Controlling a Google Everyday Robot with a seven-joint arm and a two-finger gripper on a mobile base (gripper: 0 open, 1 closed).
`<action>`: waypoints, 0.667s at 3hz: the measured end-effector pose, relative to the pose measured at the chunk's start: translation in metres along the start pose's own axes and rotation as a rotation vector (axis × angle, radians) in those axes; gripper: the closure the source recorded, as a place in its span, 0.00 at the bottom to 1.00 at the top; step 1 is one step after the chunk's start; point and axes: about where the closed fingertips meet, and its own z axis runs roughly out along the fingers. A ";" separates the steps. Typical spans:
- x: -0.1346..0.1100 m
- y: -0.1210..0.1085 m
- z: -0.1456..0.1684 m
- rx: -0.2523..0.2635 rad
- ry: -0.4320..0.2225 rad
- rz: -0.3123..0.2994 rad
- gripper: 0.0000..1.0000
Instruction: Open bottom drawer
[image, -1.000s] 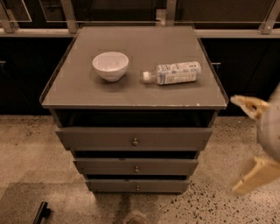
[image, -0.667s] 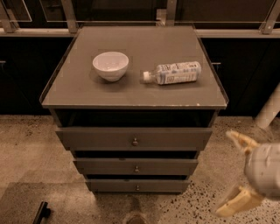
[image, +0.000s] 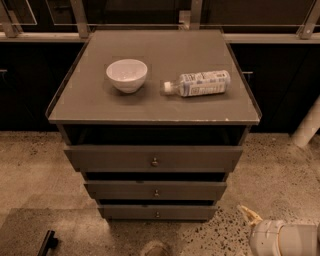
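While the end effector (image: 257, 223) is seen low at the right of the view, just above the speckled floor (image: 40, 170) and to the right of the cabinet (image: 75, 162), it is wide apart. The bottom drawer (image: 127, 212) is found lowest in the cabinet, beneath the middle drawer (image: 120, 190), with a small round knob (image: 157, 214) at the centre of its front. The end effector is set apart from that drawer. On the surface (image: 165, 107), a white bowl (image: 127, 75) and a bottle (image: 199, 83) laid on its side are seen near each other.
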 end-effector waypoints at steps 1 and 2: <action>0.001 0.006 -0.015 0.071 -0.012 0.015 0.00; 0.021 -0.001 -0.008 0.138 -0.032 0.026 0.00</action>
